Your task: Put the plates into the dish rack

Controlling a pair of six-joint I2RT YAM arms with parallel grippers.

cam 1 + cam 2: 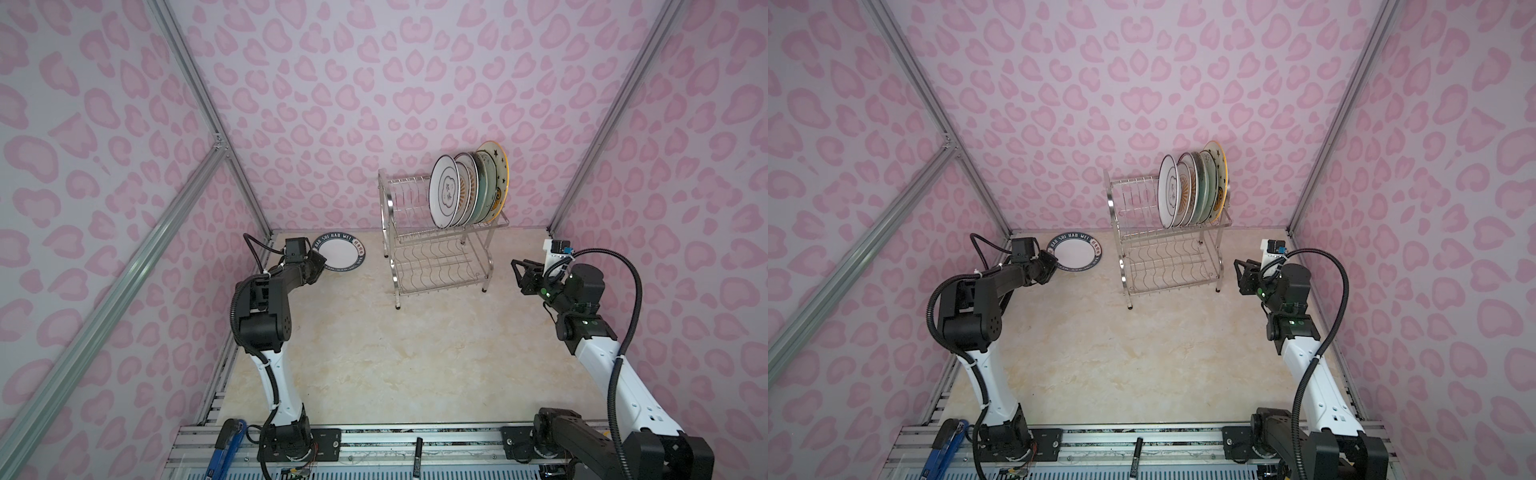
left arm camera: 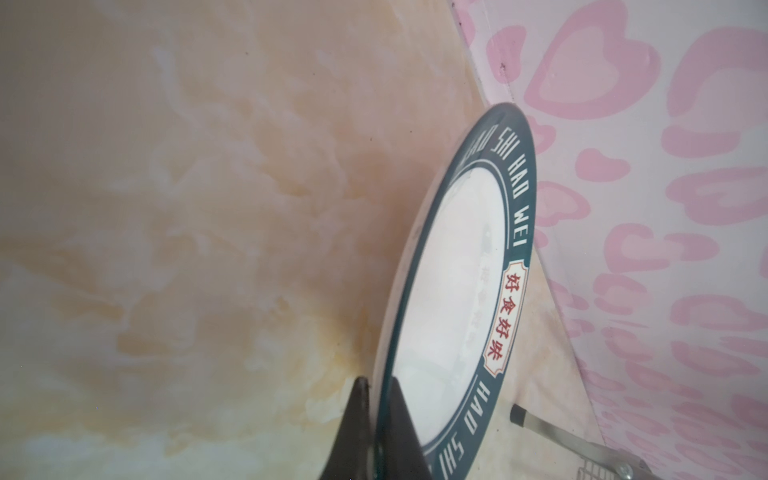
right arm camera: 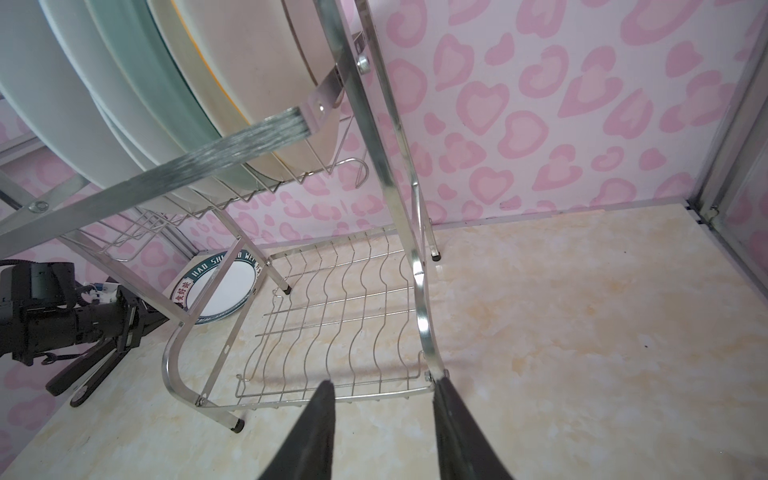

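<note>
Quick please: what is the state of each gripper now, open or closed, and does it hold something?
Left gripper: closed on the rim of the navy-lettered plate.
Right gripper: open, holding nothing.

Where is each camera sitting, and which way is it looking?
Top views: high at the front, both looking down toward the back wall at the dish rack; left arm and right arm show.
Left wrist: on the left arm, looking along the left tool, shut on the navy-lettered plate; only that tool shows.
Right wrist: on the right arm, looking past the open right tool under the rack; the left arm shows too.
Shared: every view shows that plate.
</note>
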